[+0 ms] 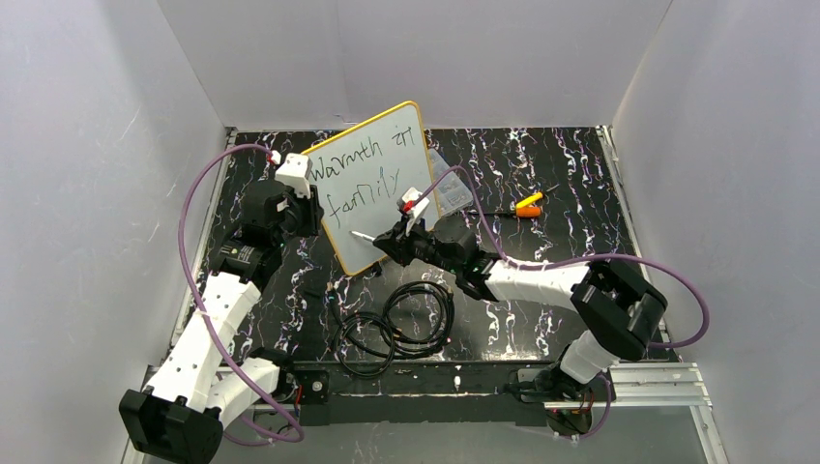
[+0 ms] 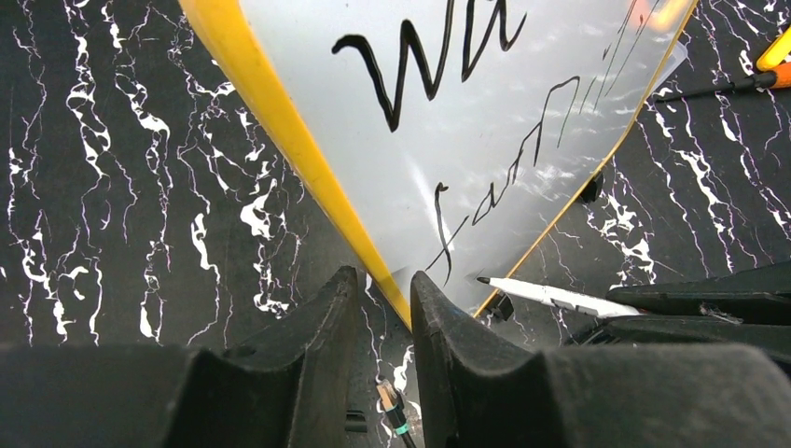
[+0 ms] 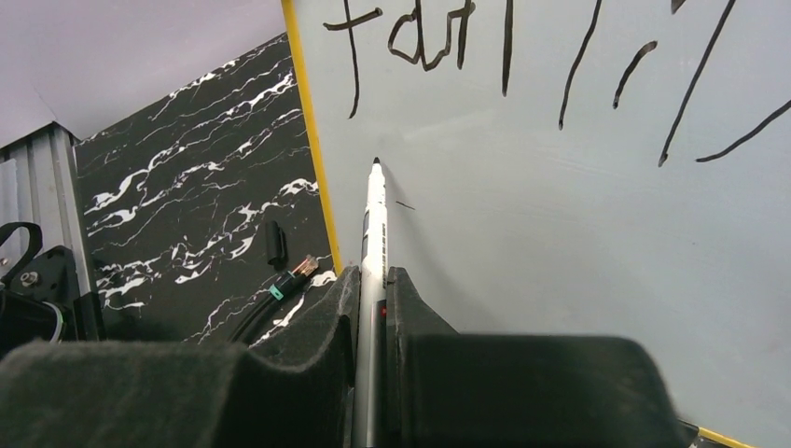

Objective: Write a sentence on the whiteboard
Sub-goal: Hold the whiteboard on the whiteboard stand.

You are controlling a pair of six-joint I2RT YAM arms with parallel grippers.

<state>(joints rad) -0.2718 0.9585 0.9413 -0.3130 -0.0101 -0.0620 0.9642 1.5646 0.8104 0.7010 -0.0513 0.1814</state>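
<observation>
The whiteboard (image 1: pixel 360 256) with its yellow frame stands tilted on the black marbled table. The sentence (image 1: pixel 358 159) reads "Warmth of" and "family" in two lines; parts of it show in the left wrist view (image 2: pixel 420 65) and the right wrist view (image 3: pixel 424 37). My left gripper (image 1: pixel 311 208) is slightly open and empty near the board's left frame edge (image 2: pixel 308 168), which runs behind its fingers (image 2: pixel 384 285). My right gripper (image 1: pixel 387 240) is shut (image 3: pixel 373 275) on a white marker (image 3: pixel 375 215). The marker's black tip is at the board's bare lower left, below "family", next to a tiny mark.
A clear plastic box (image 1: pixel 450 188) lies behind the board's right edge. Orange and yellow tools (image 1: pixel 527 205) lie further right. Coiled black cables (image 1: pixel 396 324) lie near the front, with a plug end (image 3: pixel 294 271) by the board's corner. White walls enclose the table.
</observation>
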